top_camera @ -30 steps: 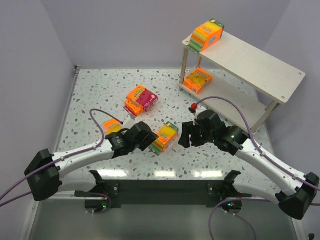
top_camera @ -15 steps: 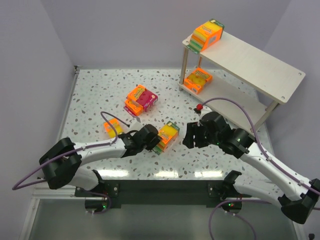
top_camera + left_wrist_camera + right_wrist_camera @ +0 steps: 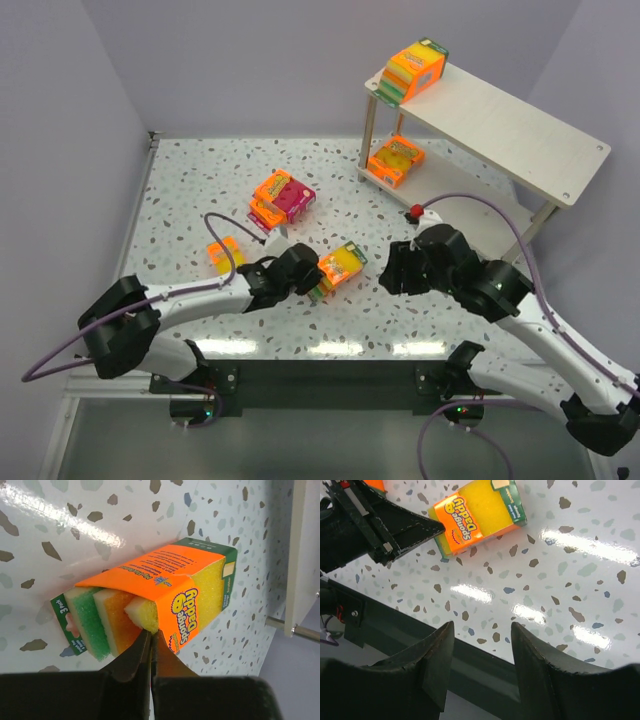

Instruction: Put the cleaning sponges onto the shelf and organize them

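A thick orange sponge pack (image 3: 340,265) with green, orange and yellow layers lies near the table's middle front. My left gripper (image 3: 312,278) is shut, its tips pinching the edge of the pack's orange sleeve (image 3: 170,580); in the left wrist view the closed gripper (image 3: 151,632) meets the sleeve where it wraps the yellow sponge. My right gripper (image 3: 392,272) stands open to the right of the pack, apart from it, with nothing between its fingers (image 3: 482,625). The same pack (image 3: 477,515) shows in the right wrist view. The shelf (image 3: 500,120) stands at the back right.
One sponge pack (image 3: 415,70) sits on the shelf's top board at its left end, another (image 3: 395,160) on the lower board. A small pile of orange and pink packs (image 3: 280,198) lies mid-table. A flat orange pack (image 3: 222,252) lies behind my left arm.
My left gripper closed on the pack's sleeve edge, and the pack shifted and turned slightly to the right. My right gripper drew back to the right and narrowed a little.
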Available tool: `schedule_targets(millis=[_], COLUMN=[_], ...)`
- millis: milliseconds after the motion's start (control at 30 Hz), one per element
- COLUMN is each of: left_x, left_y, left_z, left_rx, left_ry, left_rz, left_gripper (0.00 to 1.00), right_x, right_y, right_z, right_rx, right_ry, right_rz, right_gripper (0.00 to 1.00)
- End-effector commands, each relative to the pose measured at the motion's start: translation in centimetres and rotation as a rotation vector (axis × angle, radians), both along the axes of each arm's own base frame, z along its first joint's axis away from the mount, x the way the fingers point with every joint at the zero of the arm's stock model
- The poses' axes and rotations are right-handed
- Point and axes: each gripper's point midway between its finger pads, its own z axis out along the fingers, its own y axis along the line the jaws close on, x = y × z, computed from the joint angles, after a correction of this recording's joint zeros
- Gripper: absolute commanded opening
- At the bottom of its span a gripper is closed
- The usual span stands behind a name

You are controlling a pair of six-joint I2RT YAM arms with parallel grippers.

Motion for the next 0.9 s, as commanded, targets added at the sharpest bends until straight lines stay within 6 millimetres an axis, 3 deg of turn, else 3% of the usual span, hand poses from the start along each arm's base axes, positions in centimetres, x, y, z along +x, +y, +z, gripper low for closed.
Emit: schedule_targets(millis=[0, 100, 133, 200, 233, 467, 500, 533, 567, 600, 633, 667, 700, 733, 800, 833, 867], left_x=[1.2, 1.6, 1.7, 1.7, 1.9, 4.1, 5.5, 5.6, 6.3, 7.7, 8.1, 8.4, 10.0, 10.0, 11.9, 11.9, 12.2], left_y=[-0.1, -0.7, -1.2, -1.7, -2.0, -3.5, -4.4, -5.4, -6.0, -7.8, -8.3, -9.3, -11.1, -11.7, -13.7, -14.0, -14.6], left_z=[5.8, 11.3, 14.5, 17.8, 20.7, 33.0, 32.7, 35.5, 36.8, 35.7, 38.5, 39.4, 37.7, 40.3, 40.0, 42.2, 42.4], left_rx=[0.013, -0.065, -0.115, -0.166, -0.214, -0.391, -0.371, -0.42, -0.442, -0.429, -0.47, -0.489, -0.467, -0.514, -0.54, -0.584, -0.605], left_ry=[-0.129, -0.209, -0.254, -0.301, -0.339, -0.566, -0.571, -0.608, -0.637, -0.618, -0.659, -0.678, -0.654, -0.689, -0.695, -0.727, -0.728], left_rz=[-0.032, -0.048, -0.063, -0.083, -0.086, -0.114, -0.124, -0.167, -0.179, -0.202, -0.208, -0.232, -0.243, -0.265, -0.267, -0.272, -0.273], left_gripper=[0.0, 0.0, 0.0, 0.0, 0.0, 0.0, 0.0, 0.0, 0.0, 0.0, 0.0, 0.0, 0.0, 0.0, 0.0, 0.0, 0.0], right_x=[0.3, 0.0, -0.4, -0.8, -1.2, -3.1, -3.3, -3.5, -3.6, -3.7, -3.8, -3.8, -3.8, -3.7, -3.7, -3.6, -3.6], right_y=[-2.2, -4.1, -5.1, -6.0, -7.3, -12.1, -12.3, -12.5, -12.5, -12.6, -12.6, -12.6, -12.6, -12.7, -12.9, -12.9, -12.9], right_z=[3.7, 4.8, 4.9, 5.7, 5.7, 7.1, 7.2, 7.0, 6.9, 6.8, 6.8, 6.9, 6.9, 7.0, 7.0, 7.1, 7.0], right_rx=[0.023, 0.0, -0.014, -0.007, -0.029, -0.014, -0.01, -0.016, -0.015, -0.017, -0.017, -0.009, -0.007, -0.004, -0.005, 0.001, 0.001], right_ry=[-0.085, -0.107, -0.107, -0.116, -0.124, -0.164, -0.161, -0.159, -0.153, -0.149, -0.147, -0.15, -0.153, -0.158, -0.166, -0.168, -0.169], right_rz=[-0.108, -0.173, -0.195, -0.235, -0.27, -0.447, -0.452, -0.451, -0.453, -0.453, -0.455, -0.457, -0.459, -0.464, -0.475, -0.479, -0.483], right_gripper=[0.52, 0.5, 0.49, 0.47, 0.46, 0.36, 0.36, 0.36, 0.35, 0.35, 0.35, 0.35, 0.35, 0.35, 0.35, 0.35, 0.35])
